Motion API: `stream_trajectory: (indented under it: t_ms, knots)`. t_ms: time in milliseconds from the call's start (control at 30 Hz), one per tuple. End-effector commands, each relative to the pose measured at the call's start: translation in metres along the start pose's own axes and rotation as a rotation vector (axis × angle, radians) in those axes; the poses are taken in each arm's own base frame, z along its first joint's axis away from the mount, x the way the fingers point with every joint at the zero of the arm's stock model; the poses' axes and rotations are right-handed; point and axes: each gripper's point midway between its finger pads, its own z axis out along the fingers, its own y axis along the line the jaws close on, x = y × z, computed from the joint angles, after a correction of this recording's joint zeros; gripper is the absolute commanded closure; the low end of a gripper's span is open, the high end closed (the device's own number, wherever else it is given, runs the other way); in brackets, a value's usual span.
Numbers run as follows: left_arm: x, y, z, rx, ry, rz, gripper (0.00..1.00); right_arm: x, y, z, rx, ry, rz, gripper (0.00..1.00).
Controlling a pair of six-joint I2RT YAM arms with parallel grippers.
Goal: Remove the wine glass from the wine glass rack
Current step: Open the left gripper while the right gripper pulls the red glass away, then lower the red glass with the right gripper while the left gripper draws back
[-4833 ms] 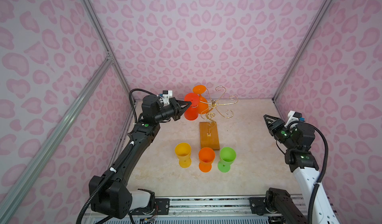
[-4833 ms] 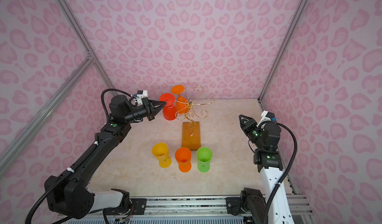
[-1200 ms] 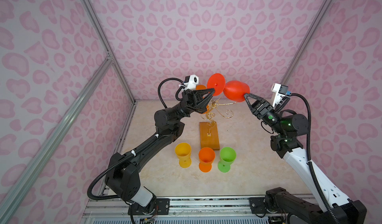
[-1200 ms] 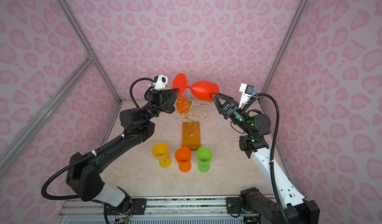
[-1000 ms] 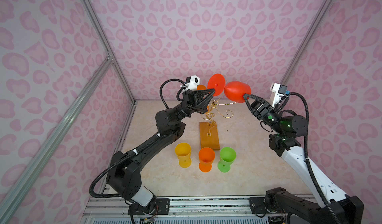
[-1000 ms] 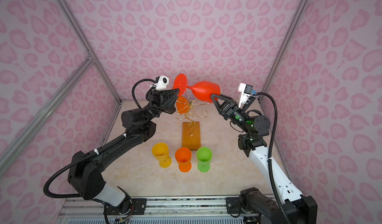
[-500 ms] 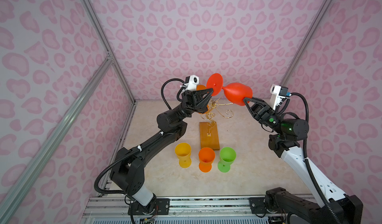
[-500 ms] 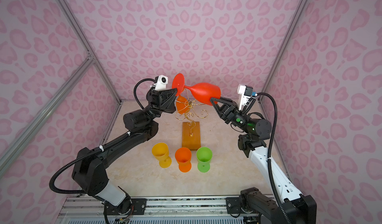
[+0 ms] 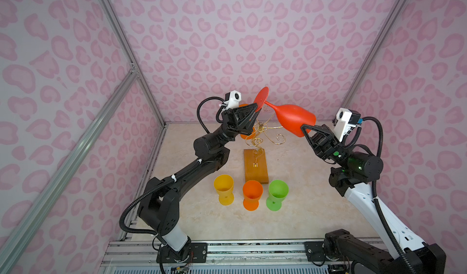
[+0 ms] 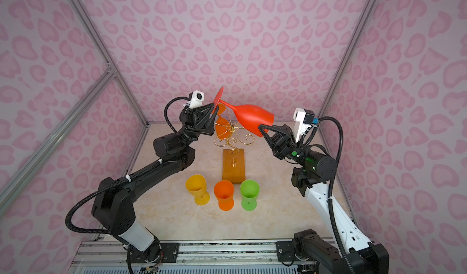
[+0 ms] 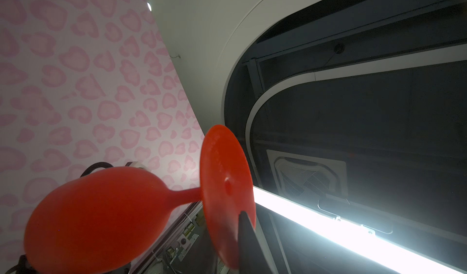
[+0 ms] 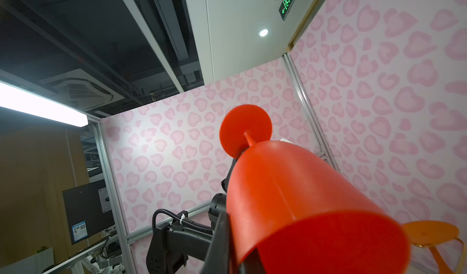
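Finds the red wine glass [image 9: 294,119] in mid-air, lying nearly level above the wine glass rack [image 9: 255,166] and clear of its gold wire arms. Looks like the hand-over stage: off the rack already, not yet set down. Has the right gripper [image 9: 303,128] pinching the rim of the bowl, pressed tight on the thin wall, and the left gripper [image 9: 255,106] at the edge of the foot [image 9: 261,99]. Cannot tell from any view whether that one clamps the foot or merely touches it.

Calls next for a clean release on the left and a straight retreat without knocking the foot. Calls then for a carry by the right arm down to a bare patch of the worktop [image 9: 310,204], near the yellow glass [image 9: 223,188], orange glass [image 9: 252,193] and green glass [image 9: 277,191] standing upright in a row before the wooden base. Needs care: probably invites sagging or twisting, with a rim pinch on a long glass held level.

Shows in both top views the whole span between the arms, and a hung orange glass [image 10: 222,130] foot-up on the rack. Gives, in the left wrist view, the underside of the foot with one dark finger [image 11: 246,237] laid across its edge and its partner hidden. Gives, in the right wrist view, the bowl up close with one finger [image 12: 221,237] against the outer wall. Hides the worktop in both wrist views.
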Motion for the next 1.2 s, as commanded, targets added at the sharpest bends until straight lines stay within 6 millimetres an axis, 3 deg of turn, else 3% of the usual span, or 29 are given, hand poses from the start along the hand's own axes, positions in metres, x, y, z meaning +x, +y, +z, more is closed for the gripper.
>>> stream_trajectory:
  t_ms: [0,267,433,533,767,967,1067,1167]
  knots:
    - [0.009,-0.001,0.001,0.002,0.047,-0.081,0.75,-0.002,-0.003,-0.001,0.008,-0.018,0.012,1.00]
    - [0.007,0.008,-0.002,-0.016,0.047,-0.077,0.43,-0.015,-0.006,-0.002,0.106,-0.060,-0.025,1.00]
    - [0.007,0.015,-0.006,-0.039,0.057,-0.017,0.36,-0.026,-0.028,-0.008,0.361,-0.022,-0.094,1.00]
    - [0.011,0.018,-0.007,-0.073,0.088,0.042,0.34,-0.035,-0.045,-0.029,0.632,0.040,-0.181,1.00]
    - [0.008,0.022,-0.009,-0.198,0.130,0.203,0.32,-0.048,-0.048,-0.107,1.144,0.153,-0.265,1.00]
    - [0.006,0.022,-0.017,-0.400,0.162,0.412,0.30,-0.022,-0.064,-0.165,1.433,0.349,-0.225,1.00]
    - [-0.003,0.023,-0.030,-0.568,0.140,0.520,0.29,0.010,-0.085,-0.180,1.478,0.507,-0.143,1.00]
    - [-0.010,0.010,-0.042,-0.715,0.104,0.643,0.29,0.051,-0.108,-0.188,1.461,0.623,-0.033,1.00]
